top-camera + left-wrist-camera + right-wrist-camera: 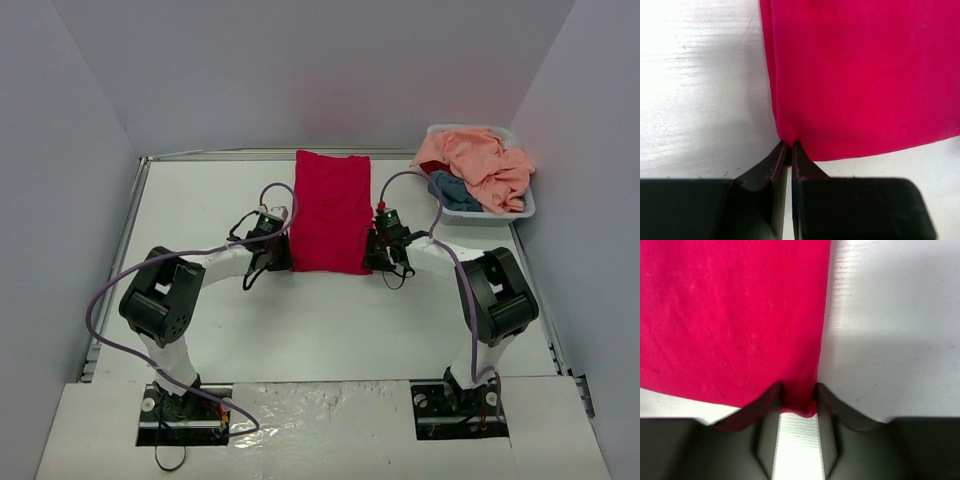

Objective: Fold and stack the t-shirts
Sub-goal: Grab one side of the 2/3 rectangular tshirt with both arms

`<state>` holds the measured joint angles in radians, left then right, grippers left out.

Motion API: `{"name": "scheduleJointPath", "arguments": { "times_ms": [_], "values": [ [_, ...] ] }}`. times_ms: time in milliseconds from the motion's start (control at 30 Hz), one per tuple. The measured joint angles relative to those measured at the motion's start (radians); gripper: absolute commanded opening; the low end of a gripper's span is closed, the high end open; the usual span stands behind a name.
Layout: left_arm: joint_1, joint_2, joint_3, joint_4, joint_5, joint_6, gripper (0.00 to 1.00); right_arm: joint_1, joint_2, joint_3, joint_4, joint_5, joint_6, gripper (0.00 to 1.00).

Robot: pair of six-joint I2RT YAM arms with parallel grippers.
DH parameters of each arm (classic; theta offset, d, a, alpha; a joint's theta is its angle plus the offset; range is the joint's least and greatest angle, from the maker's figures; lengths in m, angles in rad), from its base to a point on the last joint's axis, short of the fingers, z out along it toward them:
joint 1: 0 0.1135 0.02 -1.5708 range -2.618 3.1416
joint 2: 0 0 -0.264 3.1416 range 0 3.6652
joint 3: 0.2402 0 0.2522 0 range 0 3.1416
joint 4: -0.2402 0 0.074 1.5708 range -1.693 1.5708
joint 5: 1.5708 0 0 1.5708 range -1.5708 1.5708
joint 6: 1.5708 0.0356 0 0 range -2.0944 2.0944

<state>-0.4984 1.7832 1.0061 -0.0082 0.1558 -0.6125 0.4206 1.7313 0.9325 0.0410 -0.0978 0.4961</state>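
A crimson-red t-shirt (pixel 332 212) lies on the white table, folded into a long narrow rectangle running away from the arms. In the left wrist view my left gripper (pixel 788 144) is shut on the near left corner of this shirt (pixel 865 75), the cloth pinched between its tips. The same gripper (pixel 284 262) shows at that corner from above. My right gripper (pixel 798 387) is at the near right corner (pixel 372 262). Its jaws stand apart, with the corner of the red cloth (pixel 730 315) lying between them and bare table showing in the gap behind.
A white basket (pixel 528 205) stands at the back right against the wall, holding a crumpled peach-pink t-shirt (pixel 480 165) and a teal-blue one (pixel 455 190) beneath it. Grey walls enclose the table on three sides.
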Motion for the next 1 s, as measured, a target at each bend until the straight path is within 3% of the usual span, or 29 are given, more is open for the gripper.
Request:
{"name": "scheduleJointPath", "arguments": {
  "times_ms": [133,367,1000],
  "values": [
    [0.0,0.001,0.0,0.001,0.001,0.0,0.03,0.0,-0.002,-0.008,-0.005,0.005,-0.001,0.08],
    [-0.002,0.005,0.005,0.003,0.004,0.004,0.03,0.0,-0.002,-0.009,-0.003,0.002,0.0,0.0],
    [-0.049,-0.092,-0.086,-0.014,-0.012,0.008,0.02,0.034,-0.055,-0.044,-0.065,0.006,0.004,0.0]
  ]
}}
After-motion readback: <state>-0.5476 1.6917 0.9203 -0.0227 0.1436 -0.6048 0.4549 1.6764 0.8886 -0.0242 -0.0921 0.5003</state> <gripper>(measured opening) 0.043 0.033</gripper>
